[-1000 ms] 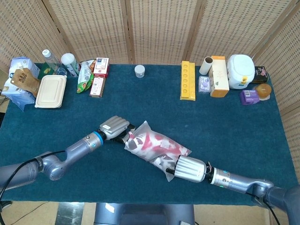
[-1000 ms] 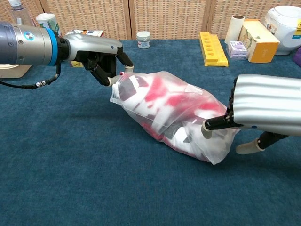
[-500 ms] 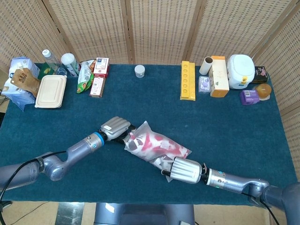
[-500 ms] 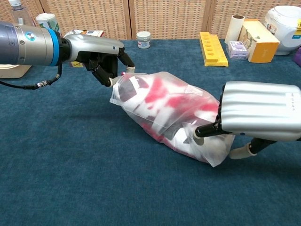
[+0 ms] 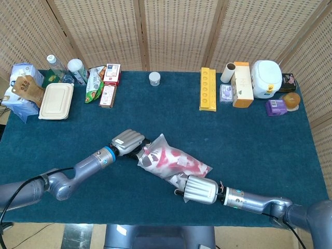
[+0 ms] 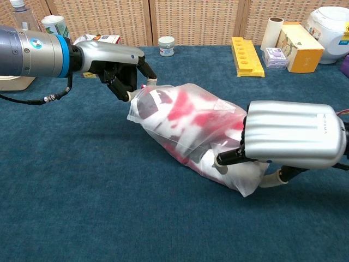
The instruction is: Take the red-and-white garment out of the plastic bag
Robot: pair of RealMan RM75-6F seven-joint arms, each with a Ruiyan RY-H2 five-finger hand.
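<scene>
A clear plastic bag (image 5: pixel 174 162) (image 6: pixel 163 128) lies slantwise in the middle of the blue table, with the red-and-white garment (image 6: pixel 199 117) mostly inside it. My left hand (image 5: pixel 128 141) (image 6: pixel 117 63) is at the bag's upper left end, and its fingertips pinch the garment's end there. At the lower right end, my right hand (image 5: pixel 198 189) (image 6: pixel 292 134) lies back-up over the bag. A finger touches the plastic and the thumb sits beside the bag's corner, apart from it. The palm hides the other fingers.
Along the back edge stand a yellow tray (image 5: pixel 207 88), a white cooker (image 5: pixel 266 78), boxes, a small jar (image 5: pixel 154 78), snack packs and a beige food box (image 5: pixel 56 101). Bare blue cloth (image 5: pixel 249 140) surrounds the bag.
My right hand has slid left, further over the bag's lower right end. The left hand and the bag have barely moved.
</scene>
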